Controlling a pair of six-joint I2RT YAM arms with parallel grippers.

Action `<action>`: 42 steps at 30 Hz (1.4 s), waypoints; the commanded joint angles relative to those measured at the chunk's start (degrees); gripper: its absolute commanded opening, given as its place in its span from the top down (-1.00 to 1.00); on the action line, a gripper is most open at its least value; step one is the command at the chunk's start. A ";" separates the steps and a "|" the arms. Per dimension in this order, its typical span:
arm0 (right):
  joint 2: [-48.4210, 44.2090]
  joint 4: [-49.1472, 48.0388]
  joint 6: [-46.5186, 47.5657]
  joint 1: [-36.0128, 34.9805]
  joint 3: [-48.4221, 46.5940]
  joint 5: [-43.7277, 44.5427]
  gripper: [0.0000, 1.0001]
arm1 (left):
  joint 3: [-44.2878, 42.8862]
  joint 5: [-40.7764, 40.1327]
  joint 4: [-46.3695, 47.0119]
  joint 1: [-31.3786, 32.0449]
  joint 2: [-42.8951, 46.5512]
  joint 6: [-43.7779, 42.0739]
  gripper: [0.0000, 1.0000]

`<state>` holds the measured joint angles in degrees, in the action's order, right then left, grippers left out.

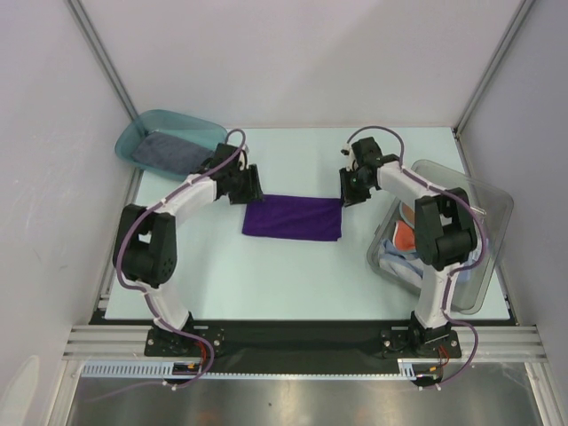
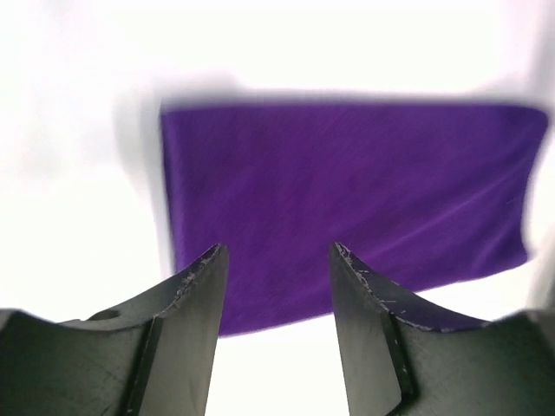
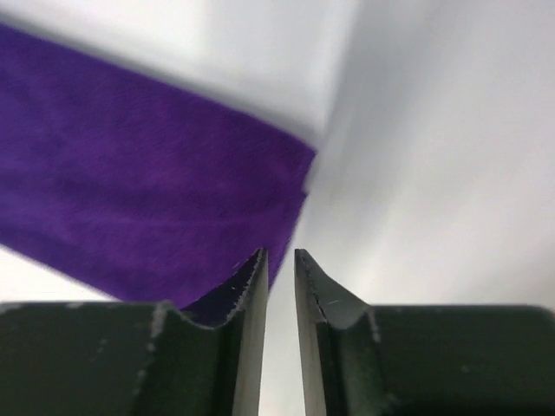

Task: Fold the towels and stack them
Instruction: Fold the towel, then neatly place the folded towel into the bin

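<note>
A deep purple towel (image 1: 293, 217) lies flat as a folded rectangle in the middle of the table. My left gripper (image 1: 252, 187) hovers just off its upper left corner. In the left wrist view the left gripper (image 2: 277, 253) is open and empty, with the purple towel (image 2: 347, 191) ahead of the fingers. My right gripper (image 1: 346, 190) hangs by the towel's upper right corner. In the right wrist view the right gripper (image 3: 279, 254) stands open by a narrow gap with nothing in it, beside the edge of the purple towel (image 3: 147, 208). A dark grey-blue towel (image 1: 169, 149) lies in the teal tray.
The teal tray (image 1: 133, 133) sits at the back left. A clear plastic bin (image 1: 493, 213) at the right holds more cloths, orange and light blue (image 1: 404, 238), partly hidden by the right arm. White walls enclose the table.
</note>
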<state>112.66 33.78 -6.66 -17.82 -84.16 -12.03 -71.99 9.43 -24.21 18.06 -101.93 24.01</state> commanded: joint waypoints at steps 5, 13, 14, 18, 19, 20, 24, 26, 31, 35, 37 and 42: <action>-8.24 2.00 -2.83 -2.83 3.29 -6.57 0.79 | -8.43 2.17 2.05 -0.92 -7.57 -3.97 -0.11; -8.77 -5.39 -4.68 -4.67 14.45 -7.75 0.87 | -12.30 3.66 4.60 -2.77 -16.27 -4.76 -0.09; -8.69 -5.83 -4.68 -4.94 15.42 -6.70 0.87 | -12.48 3.66 4.69 -2.95 -16.63 -4.76 -0.08; -7.90 -6.53 -4.16 -5.47 17.89 -4.76 0.88 | -12.92 4.28 5.48 -3.91 -17.16 -4.85 -0.09; -8.07 -6.53 -4.24 -5.55 18.33 -4.06 0.89 | -12.83 4.11 5.40 -4.09 -17.07 -4.94 -0.09; -8.68 -6.45 -4.24 -5.55 18.77 -3.44 0.89 | -12.92 4.10 5.40 -4.18 -16.90 -4.94 -0.10; -11.14 -6.10 -4.59 -5.64 18.77 -3.35 0.87 | -13.79 5.42 4.08 -4.27 -15.50 -5.46 -0.11; -12.11 -5.40 -4.86 -5.73 18.16 -3.78 0.83 | -14.76 5.95 2.07 -4.27 -12.96 -6.52 -0.13; -15.63 -4.34 -5.12 -5.73 16.22 -5.63 0.66 | -14.59 2.09 -3.29 -4.27 -5.22 -9.68 -0.24; -18.17 -4.69 -5.74 -5.64 15.52 -7.82 0.46 | -9.50 -1.08 -4.45 -4.27 0.58 -11.00 -0.33; -19.40 -4.86 -6.35 -5.73 14.73 -8.09 0.20 | -4.94 -1.43 -3.75 -4.27 2.69 -10.92 -0.35; -22.04 -4.34 -6.44 -5.73 13.06 -8.01 -1.00 | 4.03 -0.56 0.38 -4.44 4.55 -9.78 -0.44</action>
<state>94.11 29.30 -12.82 -23.18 -68.05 -19.16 -72.64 9.32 -25.32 14.15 -97.27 14.76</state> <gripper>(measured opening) 0.959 0.710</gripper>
